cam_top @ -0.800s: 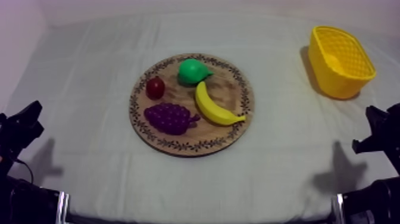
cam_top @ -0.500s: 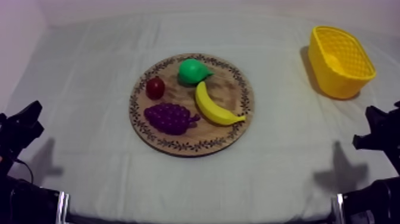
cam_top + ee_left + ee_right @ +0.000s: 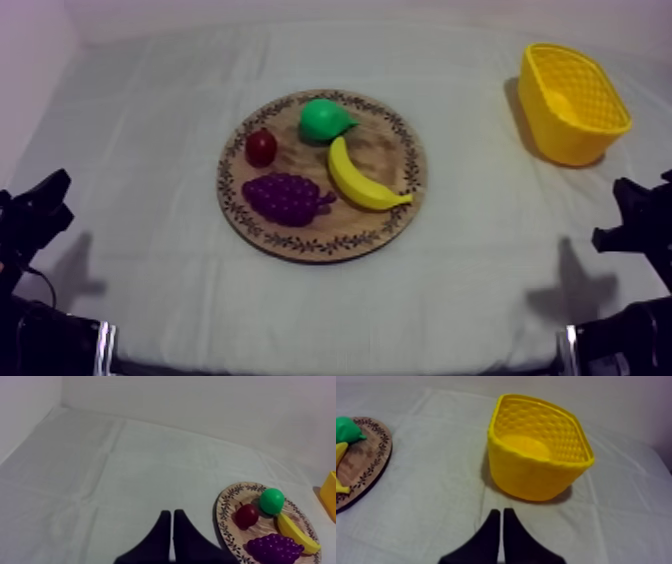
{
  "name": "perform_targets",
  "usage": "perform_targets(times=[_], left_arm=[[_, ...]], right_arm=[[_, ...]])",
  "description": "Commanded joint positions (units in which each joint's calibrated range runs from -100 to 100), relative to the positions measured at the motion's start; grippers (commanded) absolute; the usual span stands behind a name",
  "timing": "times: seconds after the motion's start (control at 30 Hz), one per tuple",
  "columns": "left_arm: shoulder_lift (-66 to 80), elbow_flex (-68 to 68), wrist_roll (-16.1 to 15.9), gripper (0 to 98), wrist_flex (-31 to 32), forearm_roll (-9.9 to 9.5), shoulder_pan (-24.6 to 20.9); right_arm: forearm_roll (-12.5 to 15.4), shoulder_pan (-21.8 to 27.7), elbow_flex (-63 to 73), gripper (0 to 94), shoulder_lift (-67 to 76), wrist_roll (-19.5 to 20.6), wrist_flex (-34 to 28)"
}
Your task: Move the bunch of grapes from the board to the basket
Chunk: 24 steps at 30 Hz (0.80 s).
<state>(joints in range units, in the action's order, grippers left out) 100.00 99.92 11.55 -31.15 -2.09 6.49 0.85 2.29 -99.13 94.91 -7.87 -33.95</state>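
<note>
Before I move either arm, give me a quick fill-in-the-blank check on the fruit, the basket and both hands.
1. The bunch of grapes lies ____ the wooden board.
2. The yellow basket is ____ of fruit.
3. The left hand and the right hand are both ____ on nothing.
4. The green fruit beside the banana is the ____.
Missing words: on; empty; shut; pear.
</note>
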Motion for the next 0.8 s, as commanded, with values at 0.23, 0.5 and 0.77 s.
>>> perform_targets(times=[0.23,0.5,0.77], left_arm=[[0.0,-0.04,0.0,0.1,0.03,-0.04,-0.01],[0.0,-0.04,0.0,0.1,0.03,-0.04,-0.01],[0.0,-0.04,0.0,0.1,0.03,-0.04,-0.01]], right_arm=[[0.07,-3.34,12.81,0.6,-13.31,-7.4,-1.13],[-1.33,-8.69,32.29,0.6,-31.14,-8.77,-6.78],[-0.43,-12.44,51.13,0.6,-46.46,-9.3,-11.81]])
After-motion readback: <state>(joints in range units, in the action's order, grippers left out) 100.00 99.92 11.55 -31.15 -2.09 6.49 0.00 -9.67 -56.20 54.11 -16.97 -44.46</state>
